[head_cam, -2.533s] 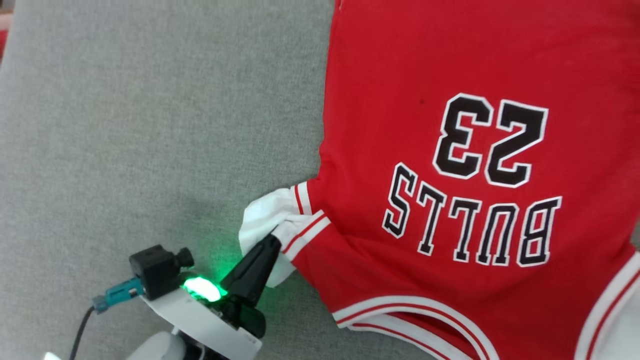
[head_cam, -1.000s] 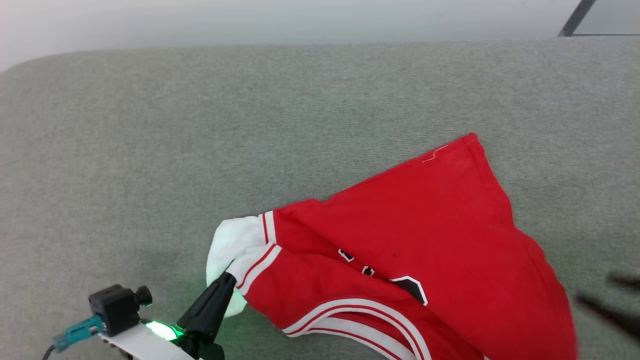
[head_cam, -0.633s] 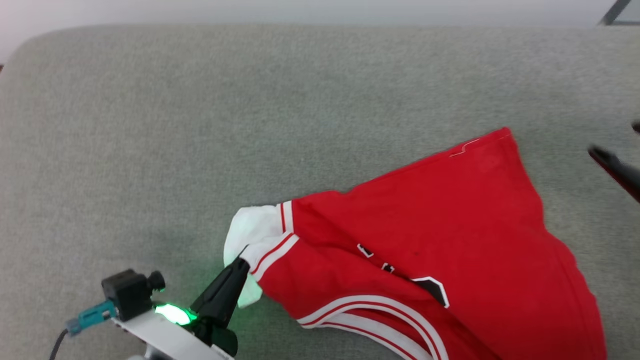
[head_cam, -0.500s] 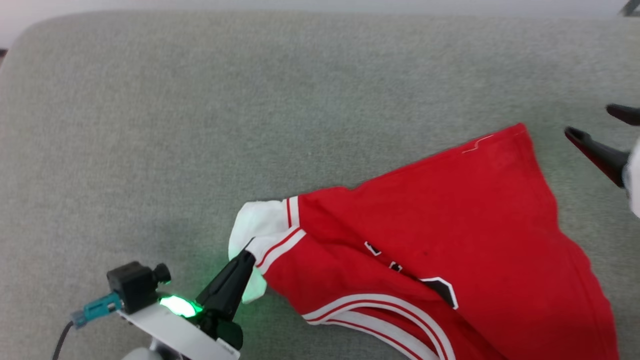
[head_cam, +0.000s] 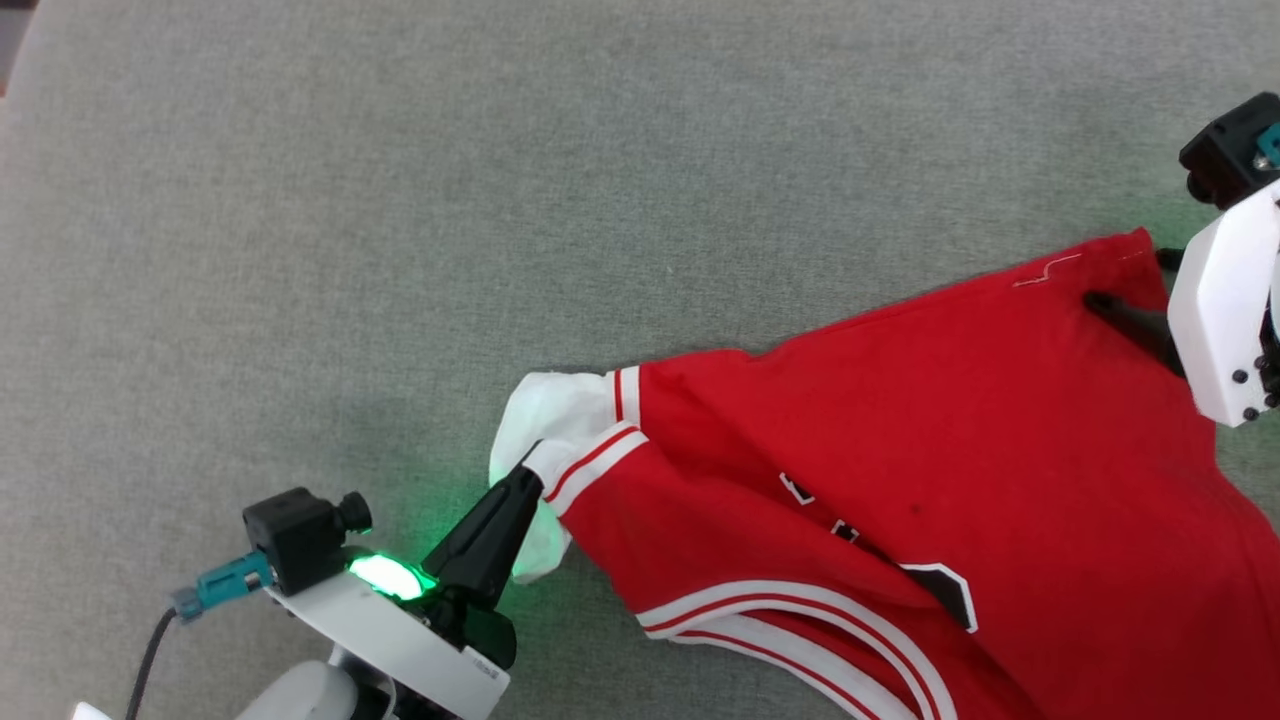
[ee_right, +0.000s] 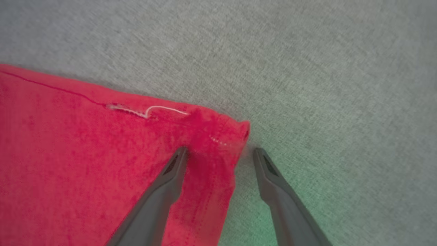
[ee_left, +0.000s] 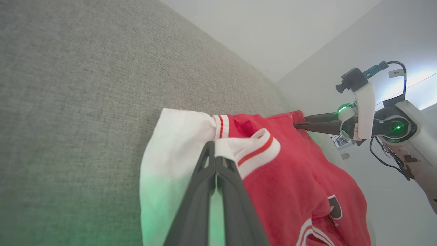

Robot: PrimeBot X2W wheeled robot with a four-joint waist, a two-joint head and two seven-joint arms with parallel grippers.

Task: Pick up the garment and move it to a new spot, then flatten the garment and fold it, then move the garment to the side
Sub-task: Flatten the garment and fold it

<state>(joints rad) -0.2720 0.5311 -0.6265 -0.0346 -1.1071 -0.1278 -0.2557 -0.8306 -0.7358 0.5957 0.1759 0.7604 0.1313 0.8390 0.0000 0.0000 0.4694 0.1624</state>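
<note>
Jaws of the left gripper (head_cam: 533, 472) clamp the garment (head_cam: 900, 400) by its white sleeve (head_cam: 545, 420); jaws of the right gripper (ee_right: 220, 150) spread wide astride the opposite hem corner (ee_right: 235, 130) — gripping nothing yet.

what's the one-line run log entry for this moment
left end effector: shut on garment sleeve | right end effector: open, astride hem corner | garment: rumpled on grey surface
</note>
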